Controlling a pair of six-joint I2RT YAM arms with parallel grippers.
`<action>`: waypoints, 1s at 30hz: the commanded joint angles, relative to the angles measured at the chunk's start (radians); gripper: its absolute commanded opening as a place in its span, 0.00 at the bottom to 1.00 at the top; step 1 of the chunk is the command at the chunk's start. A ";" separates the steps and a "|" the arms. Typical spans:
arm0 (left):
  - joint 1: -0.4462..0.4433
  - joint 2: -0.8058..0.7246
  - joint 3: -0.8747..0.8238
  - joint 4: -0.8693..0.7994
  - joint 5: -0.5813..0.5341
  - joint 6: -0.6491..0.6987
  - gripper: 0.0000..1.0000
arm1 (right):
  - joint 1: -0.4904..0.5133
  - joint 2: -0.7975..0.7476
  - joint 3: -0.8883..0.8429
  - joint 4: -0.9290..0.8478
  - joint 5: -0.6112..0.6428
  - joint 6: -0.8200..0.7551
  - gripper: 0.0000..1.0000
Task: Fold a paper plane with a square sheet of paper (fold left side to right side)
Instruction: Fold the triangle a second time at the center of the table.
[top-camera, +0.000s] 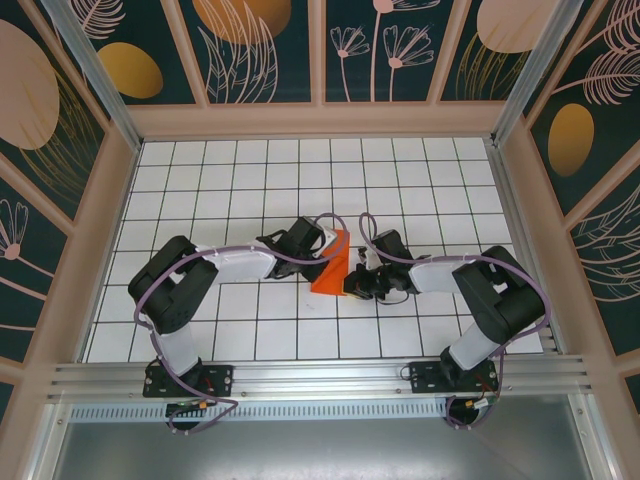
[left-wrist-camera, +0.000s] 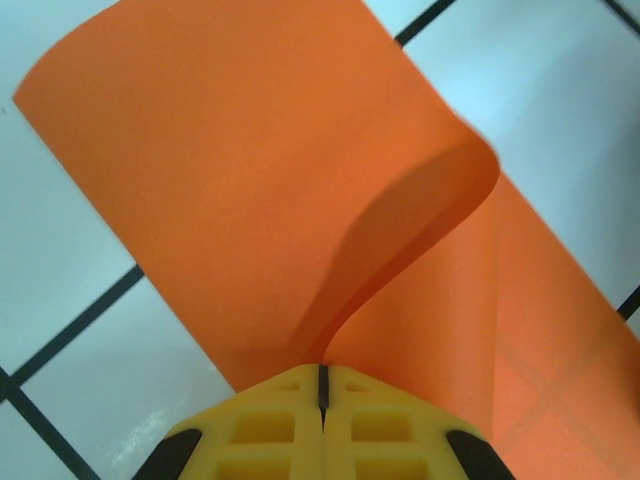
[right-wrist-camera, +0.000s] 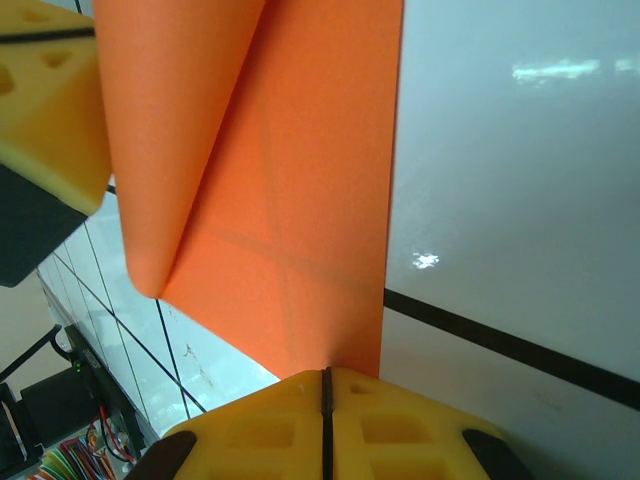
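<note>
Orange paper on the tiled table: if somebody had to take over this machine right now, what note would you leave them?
Left gripper: shut on one edge of the thin bright orange square sheet of paper, lifted so it curls over.
Right gripper: shut on another edge, low over the white grid-tiled table.
Done: fold begun, paper arched, no pressed crease.
Left: bring the edges together, flatten the crease, then the later folds.

We find open table (top-camera: 300, 170) beyond the square sheet of paper (top-camera: 330, 270). The left gripper (top-camera: 328, 242) and right gripper (top-camera: 352, 280) crowd its sides.
</note>
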 joint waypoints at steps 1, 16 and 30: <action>0.007 -0.029 -0.018 -0.015 -0.011 0.009 0.01 | 0.004 0.025 0.010 -0.068 0.031 -0.025 0.10; 0.008 -0.003 0.001 -0.006 0.000 0.013 0.01 | 0.004 0.024 0.007 -0.066 0.030 -0.026 0.10; 0.007 0.021 0.001 -0.003 0.011 0.009 0.01 | -0.082 -0.122 -0.021 0.062 -0.065 0.042 0.13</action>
